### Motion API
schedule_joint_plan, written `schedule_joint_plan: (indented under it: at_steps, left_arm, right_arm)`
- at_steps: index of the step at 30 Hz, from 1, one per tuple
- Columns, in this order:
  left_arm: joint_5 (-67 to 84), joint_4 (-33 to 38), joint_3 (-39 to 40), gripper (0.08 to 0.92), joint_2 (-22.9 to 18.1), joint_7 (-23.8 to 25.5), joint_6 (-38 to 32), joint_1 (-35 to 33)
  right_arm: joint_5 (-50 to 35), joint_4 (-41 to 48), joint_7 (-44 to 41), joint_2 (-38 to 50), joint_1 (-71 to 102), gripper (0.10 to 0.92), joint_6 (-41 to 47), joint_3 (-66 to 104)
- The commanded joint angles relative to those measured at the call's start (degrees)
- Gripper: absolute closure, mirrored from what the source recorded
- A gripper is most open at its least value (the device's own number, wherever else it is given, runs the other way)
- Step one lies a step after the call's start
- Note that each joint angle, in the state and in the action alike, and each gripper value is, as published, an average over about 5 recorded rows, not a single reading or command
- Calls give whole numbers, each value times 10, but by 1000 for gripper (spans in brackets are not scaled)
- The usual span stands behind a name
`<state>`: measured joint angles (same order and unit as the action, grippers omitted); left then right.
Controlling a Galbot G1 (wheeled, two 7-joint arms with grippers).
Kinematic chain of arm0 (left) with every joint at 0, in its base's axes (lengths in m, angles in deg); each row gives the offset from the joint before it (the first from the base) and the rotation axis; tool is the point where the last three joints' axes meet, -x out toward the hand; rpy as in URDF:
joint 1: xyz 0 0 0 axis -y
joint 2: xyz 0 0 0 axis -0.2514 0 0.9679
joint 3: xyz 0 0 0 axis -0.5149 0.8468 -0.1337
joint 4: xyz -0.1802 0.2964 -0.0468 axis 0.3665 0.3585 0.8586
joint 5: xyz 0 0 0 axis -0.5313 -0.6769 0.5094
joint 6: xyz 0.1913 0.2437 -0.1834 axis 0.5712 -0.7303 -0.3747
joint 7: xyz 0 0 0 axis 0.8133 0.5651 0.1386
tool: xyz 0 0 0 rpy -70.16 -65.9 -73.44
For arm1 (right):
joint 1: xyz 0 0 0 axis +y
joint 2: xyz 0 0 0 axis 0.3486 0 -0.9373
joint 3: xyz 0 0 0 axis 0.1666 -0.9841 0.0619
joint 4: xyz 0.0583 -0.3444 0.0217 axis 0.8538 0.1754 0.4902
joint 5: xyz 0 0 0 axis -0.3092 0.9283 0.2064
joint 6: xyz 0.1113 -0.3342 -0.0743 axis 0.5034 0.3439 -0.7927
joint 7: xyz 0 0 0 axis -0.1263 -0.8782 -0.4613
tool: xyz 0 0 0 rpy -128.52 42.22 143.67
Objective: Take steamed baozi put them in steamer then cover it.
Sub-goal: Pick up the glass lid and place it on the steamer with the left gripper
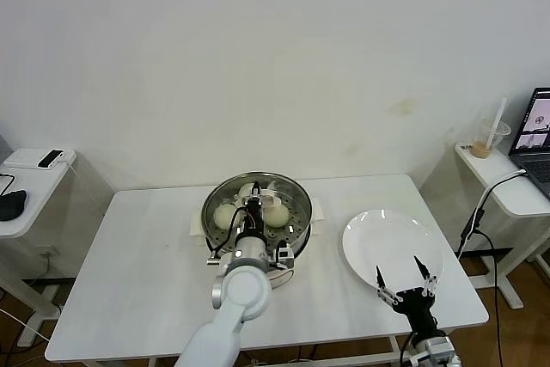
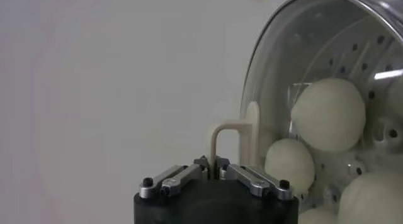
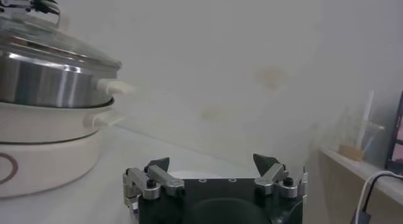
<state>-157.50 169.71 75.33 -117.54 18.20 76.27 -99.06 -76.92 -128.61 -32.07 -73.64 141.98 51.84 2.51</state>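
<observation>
On the white table (image 1: pixel 137 281) in the head view, the left gripper (image 1: pixel 254 207) sits clamped on the cream-white bar handle of the round clear glass cover (image 1: pixel 225 198), which lies flat on the shiny round stainless-steel steamer (image 1: pixel 296 223) at table centre. Smooth cream-white steamed baozi (image 1: pixel 226 216) show through the glass, partly hidden by the arm. At four o'clock from the steamer lies a flat white plate (image 1: pixel 391 242); the right gripper (image 1: pixel 406 284), fingers spread apart and holding nothing, hovers at its six o'clock rim.

From the left wrist view, the fingers are pinched together on the handle, whose long axis runs along the glass; buns (image 2: pixel 327 113) crowd behind it.

From the right wrist view, the pincer (image 3: pixel 213 172) gapes wide; the covered steamer (image 3: pixel 53 80), on its white base, is cut off at the frame's edge.
</observation>
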Motion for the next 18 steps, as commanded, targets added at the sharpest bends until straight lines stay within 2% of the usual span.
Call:
schedule_joint_plan:
  at_steps: [1,18]
  left_arm:
    - [-1,-1,-4,870,-1,2,0,1]
    - [9,-7,-13,870,-4,-5,-2,-1]
  right_arm:
    - [1,0,0,0,1,203,-1,-1]
    - [8,-3,-2,-1,5,203,-2,-6]
